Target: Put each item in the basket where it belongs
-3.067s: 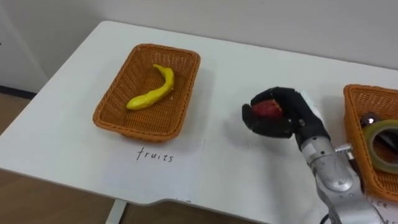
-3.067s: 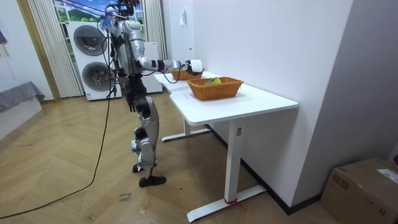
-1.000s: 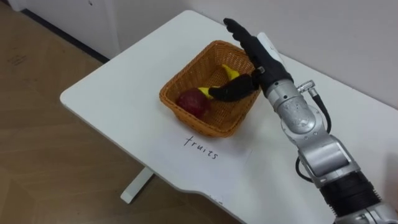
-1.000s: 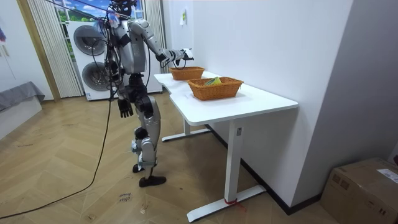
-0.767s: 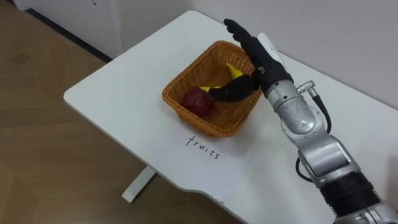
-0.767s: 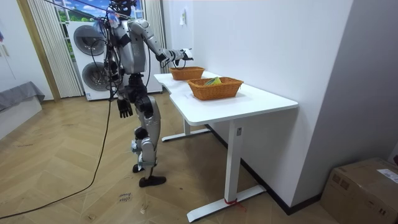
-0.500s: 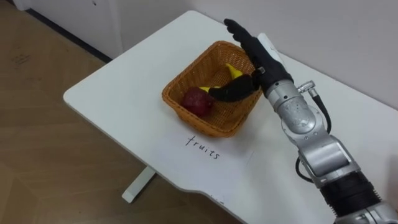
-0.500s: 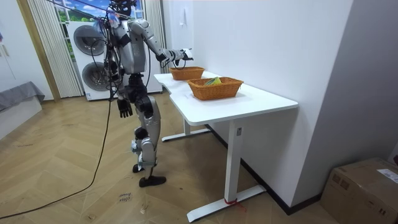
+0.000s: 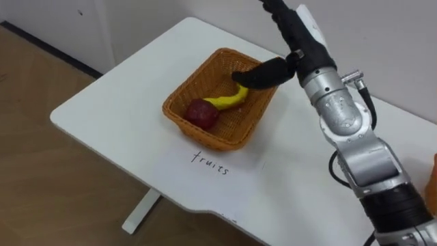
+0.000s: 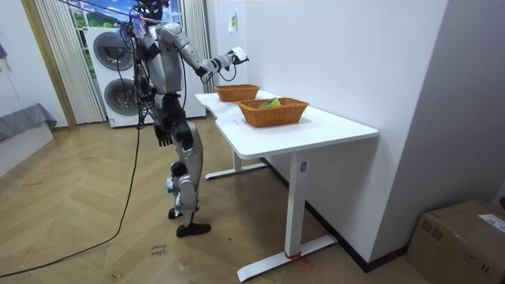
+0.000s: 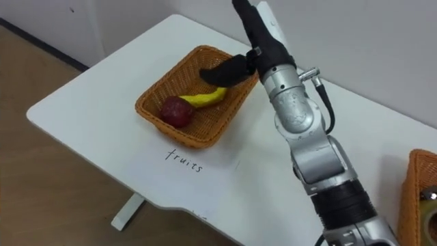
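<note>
Left eye view: a red apple is seen lying in the fruit basket, in the corner nearest the robot.
Banana: a yellow banana is laid in the same basket, just beside the apple and a bit further back. The two touch.
Fruit basket: it is made of brown wicker and is set near one end of the white table.
Word: "fruits" is written on a sheet of paper on the table just in front of the basket.
Right hand: the right hand is held up above the far side of the basket. Its fingers are stretched out straight and nothing is held in it. The thumb is stuck out over the far end of the banana.
Other basket: the edge of a second wicker basket is seen well apart, on the robot's right.
Robot: in the room view it is seen standing upright at the far end of the table, with washing machines behind it.
Left hand: the left hand is hung down by the hip. It is open.
</note>
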Tool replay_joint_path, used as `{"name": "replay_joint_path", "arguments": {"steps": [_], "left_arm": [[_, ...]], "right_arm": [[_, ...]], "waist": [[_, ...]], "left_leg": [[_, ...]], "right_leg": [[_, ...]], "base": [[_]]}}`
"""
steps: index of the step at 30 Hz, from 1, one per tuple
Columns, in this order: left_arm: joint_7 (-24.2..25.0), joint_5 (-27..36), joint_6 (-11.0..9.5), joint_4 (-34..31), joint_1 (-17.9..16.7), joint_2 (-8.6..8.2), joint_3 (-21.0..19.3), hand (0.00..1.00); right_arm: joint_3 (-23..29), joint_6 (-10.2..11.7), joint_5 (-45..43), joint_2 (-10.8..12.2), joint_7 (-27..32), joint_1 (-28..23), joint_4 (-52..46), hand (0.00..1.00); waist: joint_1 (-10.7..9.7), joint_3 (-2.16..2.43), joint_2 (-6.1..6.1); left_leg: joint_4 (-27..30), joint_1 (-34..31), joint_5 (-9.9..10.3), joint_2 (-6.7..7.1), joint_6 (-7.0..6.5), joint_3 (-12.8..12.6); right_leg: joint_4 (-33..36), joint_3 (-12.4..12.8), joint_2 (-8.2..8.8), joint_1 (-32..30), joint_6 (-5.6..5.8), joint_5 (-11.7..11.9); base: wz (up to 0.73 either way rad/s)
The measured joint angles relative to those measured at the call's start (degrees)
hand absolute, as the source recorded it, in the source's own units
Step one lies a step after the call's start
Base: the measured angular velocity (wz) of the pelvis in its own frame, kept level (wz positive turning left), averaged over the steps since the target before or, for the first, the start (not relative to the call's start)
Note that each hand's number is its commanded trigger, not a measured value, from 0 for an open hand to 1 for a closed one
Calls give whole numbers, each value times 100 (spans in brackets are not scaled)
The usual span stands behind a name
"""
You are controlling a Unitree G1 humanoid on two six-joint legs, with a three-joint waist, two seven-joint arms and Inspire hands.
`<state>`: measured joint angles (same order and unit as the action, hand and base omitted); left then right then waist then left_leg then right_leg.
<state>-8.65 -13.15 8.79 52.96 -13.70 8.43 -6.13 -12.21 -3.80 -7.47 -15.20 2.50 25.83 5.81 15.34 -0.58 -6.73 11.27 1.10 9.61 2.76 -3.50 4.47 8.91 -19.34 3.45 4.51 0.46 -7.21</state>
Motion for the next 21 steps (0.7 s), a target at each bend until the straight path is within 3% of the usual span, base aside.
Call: {"name": "replay_joint_path", "arguments": {"steps": [3,5,11,14,21], "left_arm": [[10,-1,1,-3,40,-27,-12,0],[39,0,3,-14,49,-41,5,0],[26,2,-4,-30,71,-19,12,0],[12,8,-21,-61,59,-17,14,0],[-218,183,-172,-5,16,-4,-3,0]], "right_arm": [[62,-4,39,-98,10,-1,-50,0],[179,-4,36,-115,12,0,-135,0],[681,-4,-11,-210,278,-1,-181,0],[925,-4,12,-331,400,-1,-267,0],[1259,3,130,-598,836,-11,-485,0]], "waist": [[-115,33,51],[-305,54,96],[-581,52,146],[-698,73,147],[-949,68,160]], "left_leg": [[-30,94,6,-19,-4,-102],[-27,115,10,-19,-11,-122],[-30,146,17,-31,-23,-224],[-54,168,15,-39,-27,-297],[-196,348,20,-101,-28,-578]], "right_leg": [[11,193,-26,30,-2,2],[36,198,-18,38,-2,6],[106,232,-1,3,0,5],[173,365,-8,-56,-1,5],[175,617,-63,-50,-9,14]], "base": [[-15],[-8],[-9],[-16],[-20]]}}
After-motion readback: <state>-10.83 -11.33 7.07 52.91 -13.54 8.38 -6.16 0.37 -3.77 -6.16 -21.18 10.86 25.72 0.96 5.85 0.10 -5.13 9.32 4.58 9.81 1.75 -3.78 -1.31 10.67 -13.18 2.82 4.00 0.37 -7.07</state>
